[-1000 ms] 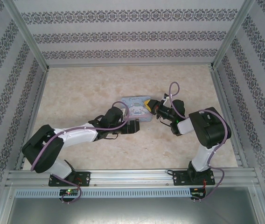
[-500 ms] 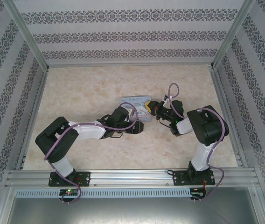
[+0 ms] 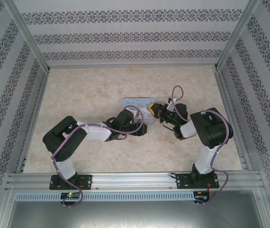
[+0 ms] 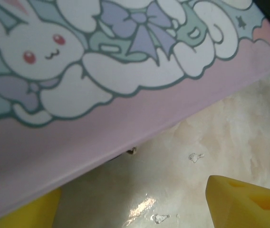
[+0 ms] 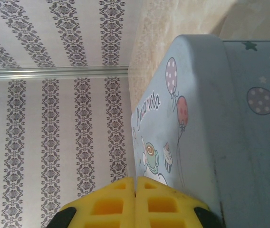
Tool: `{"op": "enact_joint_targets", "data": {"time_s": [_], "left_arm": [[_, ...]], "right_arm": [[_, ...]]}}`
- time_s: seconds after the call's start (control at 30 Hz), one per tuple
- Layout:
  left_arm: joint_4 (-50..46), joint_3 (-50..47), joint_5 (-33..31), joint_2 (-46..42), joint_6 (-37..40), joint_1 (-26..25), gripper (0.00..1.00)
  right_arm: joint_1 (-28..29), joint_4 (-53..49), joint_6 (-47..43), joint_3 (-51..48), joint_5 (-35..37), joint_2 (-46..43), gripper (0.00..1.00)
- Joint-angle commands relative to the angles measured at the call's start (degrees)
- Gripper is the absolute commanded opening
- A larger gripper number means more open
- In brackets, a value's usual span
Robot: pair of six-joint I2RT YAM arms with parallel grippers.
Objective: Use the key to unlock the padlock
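I see the blue tin [image 3: 136,101] with the cartoon bunny lying in the middle of the surface [image 3: 87,95]. My two arms reach in to it from both sides.

My left tool [image 3: 139,127] is low at the near side of the tin. In its own camera its yellow fingers [image 4: 246,204] are spread wide apart, with bare surface between them. The pink side of the tin is just in front of them.

My right tool [image 3: 153,108] is at the right end of the tin, just beside it. Its yellow fingers [image 5: 111,206] are pressed tight together, and I cannot see anything between them.

A tiny dark speck [image 4: 131,151] sticks out under the edge of the tin, where it meets the surface. It is too small for me to tell if it is the padlock
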Motion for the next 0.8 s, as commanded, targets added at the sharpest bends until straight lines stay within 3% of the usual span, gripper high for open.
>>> {"op": "enact_joint_targets", "data": {"time_s": [0.0,0.33,0.63,0.77], "left_arm": [[4.2,1.0,-1.9,1.4,1.1,-0.7,0.8],[5.7,3.3,-2.3,3.7,2.0,-1.6,0.78],[7.0,4.1,-8.6,5.5,5.3,-2.9,0.78],[6.8,2.9,-15.6,4.4,6.6,-3.5,0.78]], "right_arm": [[-0.1,-1.2,-0.9,-1.1,0.0,1.2,0.0],[-0.5,-0.7,-1.0,-1.6,-0.1,2.4,0.0],[-0.7,-0.6,-1.0,-2.2,-0.3,2.4,0.0],[-0.8,-0.7,-1.2,-2.5,-0.1,2.4,0.0]]}}
